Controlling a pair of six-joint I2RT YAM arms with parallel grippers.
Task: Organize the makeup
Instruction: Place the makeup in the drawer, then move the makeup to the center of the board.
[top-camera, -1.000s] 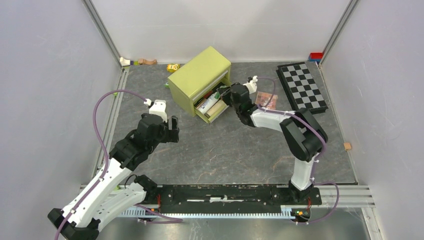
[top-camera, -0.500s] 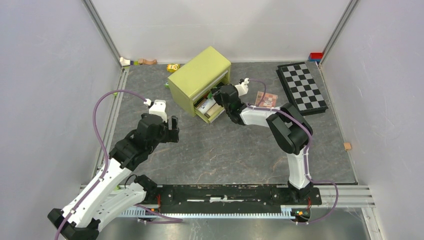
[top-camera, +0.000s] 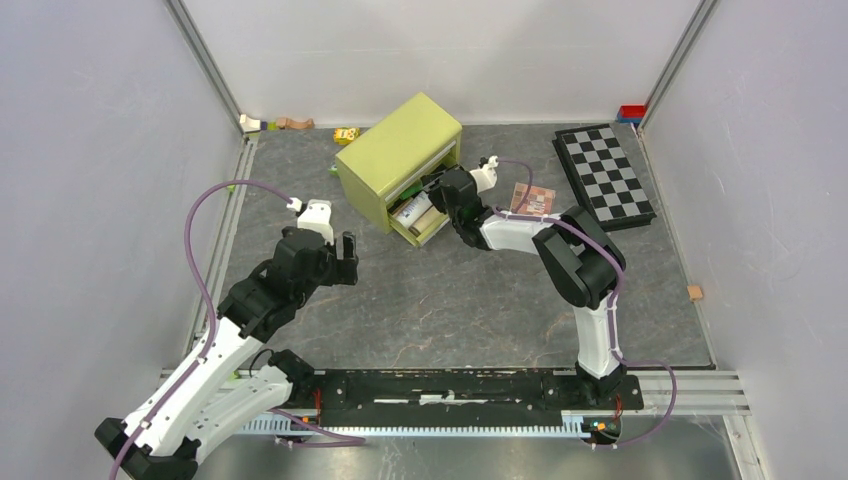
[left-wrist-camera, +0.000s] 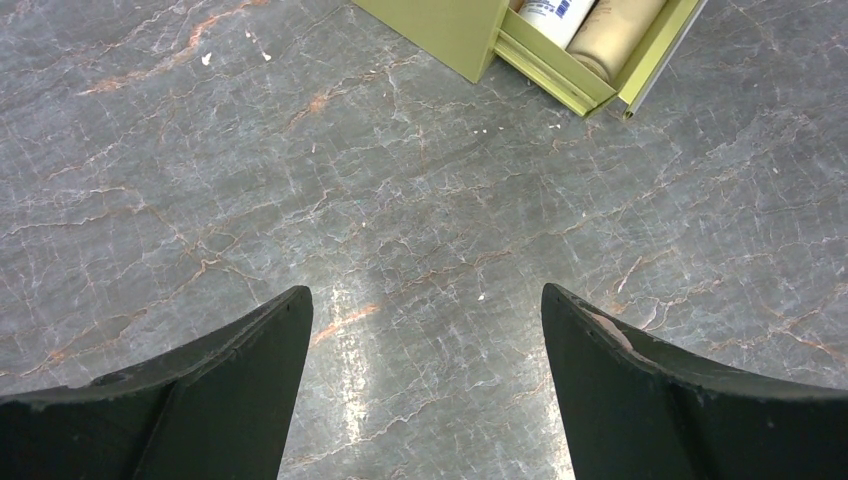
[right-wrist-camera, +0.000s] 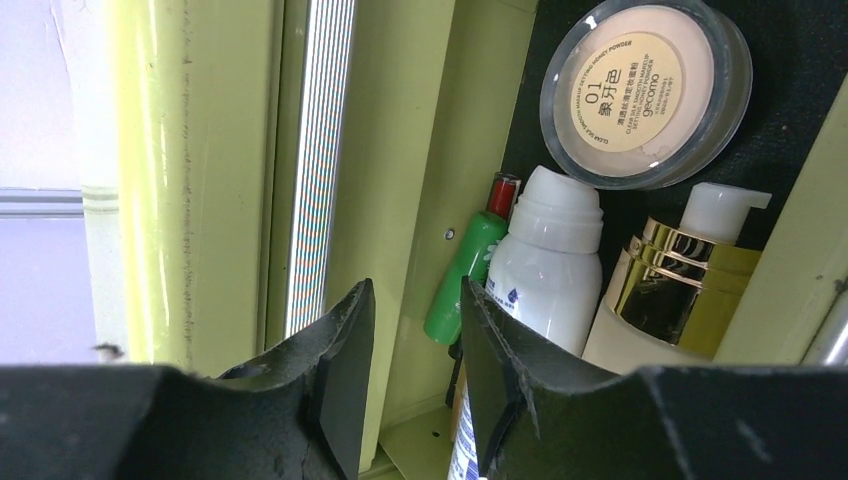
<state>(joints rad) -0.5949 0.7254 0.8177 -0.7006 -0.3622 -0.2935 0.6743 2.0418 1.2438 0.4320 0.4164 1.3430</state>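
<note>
White bottle (right-wrist-camera: 545, 260) lies in the drawer (right-wrist-camera: 790, 240). In the right wrist view its cap points to 12 o'clock, long axis 12-to-6. It looks like smooth, hard plastic, light and round, so it's likely to roll or slip. I'd pinch across the body, below the shoulder. Green stick (right-wrist-camera: 462, 275) sits at its 9 o'clock, compact (right-wrist-camera: 645, 95) at 1, pump bottle (right-wrist-camera: 675, 290) just beside at 3. Right claw (right-wrist-camera: 413, 300) is at the drawer mouth, fingers slightly parted, gripping nothing. Out on the desk (top-camera: 450, 300), the palette (top-camera: 533, 198) lies flat at 3 o'clock of the box (top-camera: 400, 150). Left claw (left-wrist-camera: 425, 295) hangs spread wide, empty.
</note>
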